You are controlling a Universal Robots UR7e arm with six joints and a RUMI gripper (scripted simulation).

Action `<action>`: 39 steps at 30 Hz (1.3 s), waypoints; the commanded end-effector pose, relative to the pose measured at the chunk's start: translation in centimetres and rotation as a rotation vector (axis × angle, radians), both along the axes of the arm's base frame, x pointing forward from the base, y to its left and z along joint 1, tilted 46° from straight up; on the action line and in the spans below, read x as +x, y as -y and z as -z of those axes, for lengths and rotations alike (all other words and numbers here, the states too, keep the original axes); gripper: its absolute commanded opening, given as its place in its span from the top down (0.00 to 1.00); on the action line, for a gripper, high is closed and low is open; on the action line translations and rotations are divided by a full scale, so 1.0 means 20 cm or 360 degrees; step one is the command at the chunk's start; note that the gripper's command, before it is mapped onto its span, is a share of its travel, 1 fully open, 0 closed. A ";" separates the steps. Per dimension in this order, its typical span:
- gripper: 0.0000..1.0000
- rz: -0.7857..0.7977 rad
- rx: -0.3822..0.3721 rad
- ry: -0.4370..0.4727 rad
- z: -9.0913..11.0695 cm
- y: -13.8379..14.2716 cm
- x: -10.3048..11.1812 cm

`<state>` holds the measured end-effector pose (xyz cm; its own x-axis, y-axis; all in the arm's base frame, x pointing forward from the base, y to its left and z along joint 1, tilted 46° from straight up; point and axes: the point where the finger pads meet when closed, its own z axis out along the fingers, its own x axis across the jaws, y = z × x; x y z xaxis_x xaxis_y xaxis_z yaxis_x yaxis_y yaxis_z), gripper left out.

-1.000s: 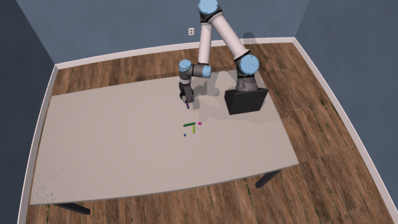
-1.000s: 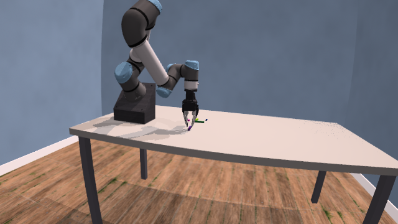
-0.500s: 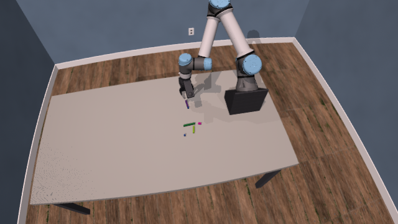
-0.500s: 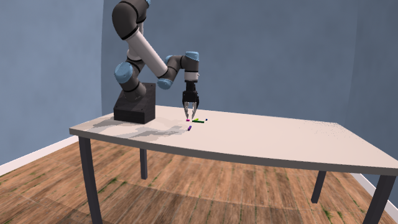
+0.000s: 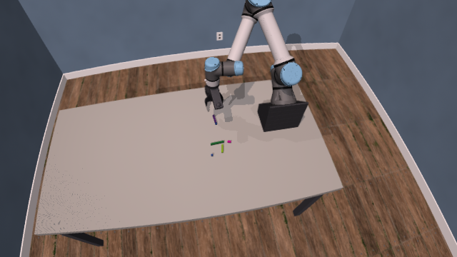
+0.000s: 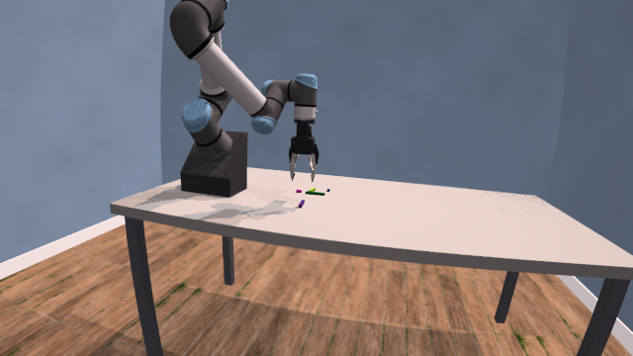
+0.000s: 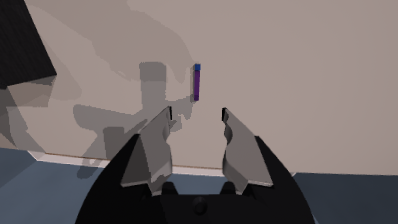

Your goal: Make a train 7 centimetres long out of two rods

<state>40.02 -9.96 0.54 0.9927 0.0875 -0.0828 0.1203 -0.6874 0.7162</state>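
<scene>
A purple rod (image 7: 197, 85) lies flat on the table with a small blue rod (image 7: 197, 67) touching its far end, the two in one straight line. The pair also shows in the top view (image 5: 215, 119) and the exterior view (image 6: 301, 203). My gripper (image 7: 197, 107) (image 5: 213, 106) (image 6: 303, 177) is open and empty. It hangs above the table, a little behind the near end of the purple rod.
A green rod (image 5: 217, 143), a lime rod (image 5: 222, 148), a magenta rod (image 5: 229, 141) and a second blue rod (image 5: 212, 155) lie in a cluster nearer the table's middle. The robot's black base (image 5: 282, 115) stands to the right.
</scene>
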 end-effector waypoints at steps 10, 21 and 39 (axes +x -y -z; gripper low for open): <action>0.00 0.0001 0.0000 0.0000 0.00 0.00 0.00; 0.00 0.0001 0.0000 0.0000 -0.01 -0.01 0.00; 0.00 0.0001 0.0000 0.0000 -0.15 -0.15 0.00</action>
<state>40.01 -8.17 2.26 0.9927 0.0891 -0.0818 0.1207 -0.6874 0.7162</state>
